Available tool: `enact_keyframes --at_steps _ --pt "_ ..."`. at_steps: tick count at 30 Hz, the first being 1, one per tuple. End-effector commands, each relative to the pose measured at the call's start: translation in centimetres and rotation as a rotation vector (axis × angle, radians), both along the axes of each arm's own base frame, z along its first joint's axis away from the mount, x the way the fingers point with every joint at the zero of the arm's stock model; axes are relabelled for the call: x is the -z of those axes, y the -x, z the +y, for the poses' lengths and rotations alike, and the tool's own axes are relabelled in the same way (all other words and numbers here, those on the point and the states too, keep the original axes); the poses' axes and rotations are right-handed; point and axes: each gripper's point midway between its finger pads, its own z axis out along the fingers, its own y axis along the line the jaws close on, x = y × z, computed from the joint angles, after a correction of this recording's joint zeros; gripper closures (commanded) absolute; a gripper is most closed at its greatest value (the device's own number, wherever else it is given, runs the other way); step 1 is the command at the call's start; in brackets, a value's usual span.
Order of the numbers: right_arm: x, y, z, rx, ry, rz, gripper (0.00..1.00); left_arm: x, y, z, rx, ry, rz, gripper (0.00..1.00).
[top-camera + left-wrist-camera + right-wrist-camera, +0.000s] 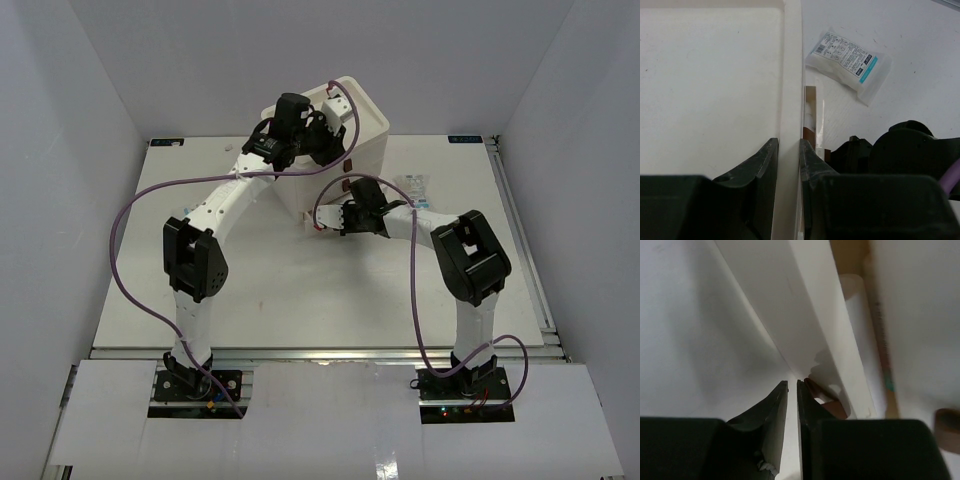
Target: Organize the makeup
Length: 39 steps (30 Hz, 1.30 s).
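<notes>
The left claw [788, 146] is clamped on the box [715, 75] wall, one finger on each side. The right claw [792, 385] is all but closed beside a brown tab [826, 401]; whether it grips anything cannot be told. A packet [847, 62] lies on the table [920, 40] near the box.

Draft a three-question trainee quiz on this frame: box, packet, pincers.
1. True or false: the left pincer straddles a wall of the big cream plastic drawer box.
2. The clear plastic packet printed white and blue lies: A) inside the box; B) on the white table beside the box; C) in the left pincer.
3. Fill in: the right pincer has its jaws nearly ___.
Key: 1 true; 2 B; 3 shut.
</notes>
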Motion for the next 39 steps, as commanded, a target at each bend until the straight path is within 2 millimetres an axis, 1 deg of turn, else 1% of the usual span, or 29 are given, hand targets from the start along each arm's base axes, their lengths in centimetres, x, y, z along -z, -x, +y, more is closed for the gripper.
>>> enact_keyframes --at_steps 1,3,5,7,11,12,14,15,17,18,20,22,23,25,27,28,29,31,33,35,36,37,38,39 --pt "-7.8 -6.5 2.9 0.116 -0.206 -0.289 0.78 5.6 3.4 -0.2 0.063 -0.054 0.231 0.76" --pt "-7.5 -7.4 3.0 0.143 -0.210 -0.309 0.72 5.5 3.5 -0.3 0.067 -0.048 0.234 0.76" --pt "-7.6 -8.2 3.2 0.164 -0.222 -0.320 0.66 5.4 3.6 -0.4 0.068 -0.042 0.240 0.77" --pt "-6.9 -8.1 3.5 0.163 -0.225 -0.296 0.63 5.2 3.6 -0.4 0.064 -0.037 0.240 0.77" --pt "-5.9 -6.5 2.9 0.156 -0.219 -0.251 0.59 4.6 3.5 -0.3 0.052 -0.021 0.237 0.76" --pt "-6.4 -5.6 2.8 0.138 -0.234 -0.240 0.58 4.2 3.3 -0.2 0.038 -0.013 0.232 0.75" --pt "-6.8 -4.5 2.0 0.158 -0.244 -0.218 0.56 3.1 2.7 0.0 0.008 0.008 0.208 0.67" --pt "-7.6 -3.6 1.4 0.170 -0.255 -0.207 0.55 2.7 2.3 0.3 -0.021 0.019 0.199 0.65" --pt "-8.1 -2.0 -0.2 0.203 -0.282 -0.134 0.53 0.2 1.4 1.0 -0.070 0.064 0.141 0.54" --pt "-8.4 -1.3 -0.9 0.216 -0.296 -0.107 0.52 -0.8 1.2 1.2 -0.091 0.084 0.120 0.52" --pt "-10.0 0.0 -3.0 0.270 -0.364 -0.047 0.48 -3.4 0.3 2.1 -0.145 0.145 0.071 0.39" --pt "-11.7 0.5 -5.1 0.340 -0.454 0.010 0.43 -6.0 -0.2 2.8 -0.192 0.199 0.025 0.29" --pt "-12.0 0.8 -6.3 0.383 -0.493 0.057 0.39 -7.2 -0.5 3.2 -0.214 0.225 0.005 0.27" --pt "-12.5 0.2 -8.4 0.462 -0.562 0.100 0.30 -9.3 -0.8 3.7 -0.248 0.270 -0.024 0.23" --pt "-12.1 -0.4 -9.9 0.594 -0.650 0.180 0.26 -11.7 -0.6 4.3 -0.269 0.310 -0.059 0.17" --pt "-11.6 -1.2 -11.0 0.686 -0.689 0.213 0.25 -12.9 -0.5 4.9 -0.290 0.328 -0.084 0.16" --pt "-11.3 -2.2 -12.4 0.795 -0.731 0.238 0.23 -14.3 -0.4 5.9 -0.321 0.345 -0.113 0.14" --pt "-11.5 -3.8 -14.5 0.926 -0.781 0.249 0.21 -15.4 -0.2 7.8 -0.379 0.363 -0.145 0.07" --pt "-11.0 -5.0 -16.1 1.047 -0.837 0.277 0.20 -16.5 0.7 10.0 -0.418 0.394 -0.167 0.02" --pt "-9.5 -6.3 -17.5 1.154 -0.856 0.306 0.17 -16.9 2.1 12.3 -0.453 0.424 -0.168 0.02" --pt "-9.1 -6.9 -18.0 1.186 -0.861 0.308 0.16 -16.6 2.9 13.4 -0.467 0.435 -0.163 0.02" --pt "-8.8 -7.4 -18.7 1.214 -0.860 0.306 0.14 -17.8 4.4 14.9 -0.480 0.464 -0.190 0.02" --pt "-8.5 -7.9 -19.0 1.224 -0.858 0.305 0.13 -16.6 4.8 15.4 -0.492 0.458 -0.170 0.02" --pt "-8.1 -8.5 -19.3 1.244 -0.864 0.311 0.13 -15.4 5.7 16.2 -0.509 0.454 -0.156 0.02"
